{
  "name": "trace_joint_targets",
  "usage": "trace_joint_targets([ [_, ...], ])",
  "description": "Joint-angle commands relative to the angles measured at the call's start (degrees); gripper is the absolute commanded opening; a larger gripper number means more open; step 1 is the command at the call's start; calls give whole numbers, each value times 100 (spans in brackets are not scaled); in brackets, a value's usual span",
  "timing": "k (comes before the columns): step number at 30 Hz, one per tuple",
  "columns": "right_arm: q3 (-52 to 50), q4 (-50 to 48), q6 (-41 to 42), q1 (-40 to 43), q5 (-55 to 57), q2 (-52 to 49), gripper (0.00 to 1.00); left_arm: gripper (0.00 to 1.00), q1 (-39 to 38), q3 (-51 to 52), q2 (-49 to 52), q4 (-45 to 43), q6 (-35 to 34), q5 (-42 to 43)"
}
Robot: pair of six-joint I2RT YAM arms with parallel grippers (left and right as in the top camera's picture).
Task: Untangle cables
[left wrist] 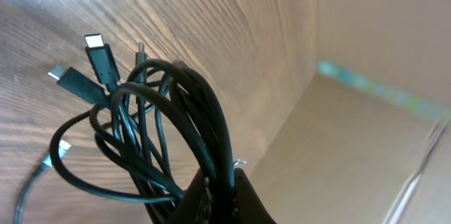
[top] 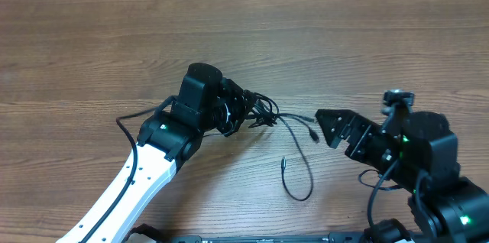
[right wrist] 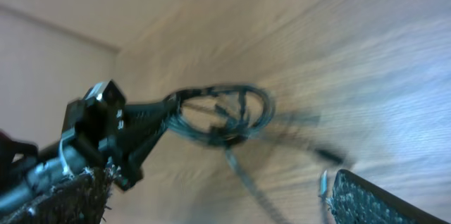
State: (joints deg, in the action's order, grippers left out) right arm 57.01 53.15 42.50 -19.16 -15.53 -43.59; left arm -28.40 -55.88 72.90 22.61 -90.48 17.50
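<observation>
**A:** Where are the cables sitting?

**B:** The cables (top: 262, 113) are bunching into a knot of loops right at the tips of the left gripper (top: 233, 111), which is clamping fully down on them. In the left wrist view the loops are fanning up out of its jaws, with two plug ends (left wrist: 99, 55) poking free above. One loose strand (top: 302, 186) is trailing away from that gripper toward the other arm and curling into a loop on the table (top: 306, 29).

**A:** And the other tool?

**B:** The right gripper (top: 327, 128) is standing wide open and holding nothing, with its tips just beside a small plug (top: 313, 134) on another, shorter strand.

**A:** What are you worrying about?

**B:** To my eye, tugging the strand straight away from the clamped bundle is risking a tighter knot, because the loops are crossing each other close to the left jaws. Pinching only the smooth plug could also let it slip out. The right wrist view is blurring, so I cannot tell which cord is running over which. The two grippers are also working near each other, so any reach inward could bump them.

**A:** Is there room to move?

**B:** Bare wood is lying ahead of both grippers, and the far edge is sitting well apart from them. Behind each gripper its own arm is taking up the space. The freest pull is probably outward, to the right gripper's own side.
</observation>
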Motion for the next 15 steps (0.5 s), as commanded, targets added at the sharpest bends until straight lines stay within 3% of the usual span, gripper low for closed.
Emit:
trace_joint_targets([
  [1,-339,-7,74,-109,-927,-227,100,4,26,-22,-26,-22,-1816,-498],
  [6,-688,-251,-245,-651,-1023,-719,95,5,26,-22,-26,101,-2833,-822],
  [10,-715,-863,-732,-1226,-715,-1117,90,4,31,-22,-26,136,-2900,-1154],
  [15,-715,-1526,-1001,-1974,710,-1773,90,5,33,-22,-26,118,-2900,-1220],
])
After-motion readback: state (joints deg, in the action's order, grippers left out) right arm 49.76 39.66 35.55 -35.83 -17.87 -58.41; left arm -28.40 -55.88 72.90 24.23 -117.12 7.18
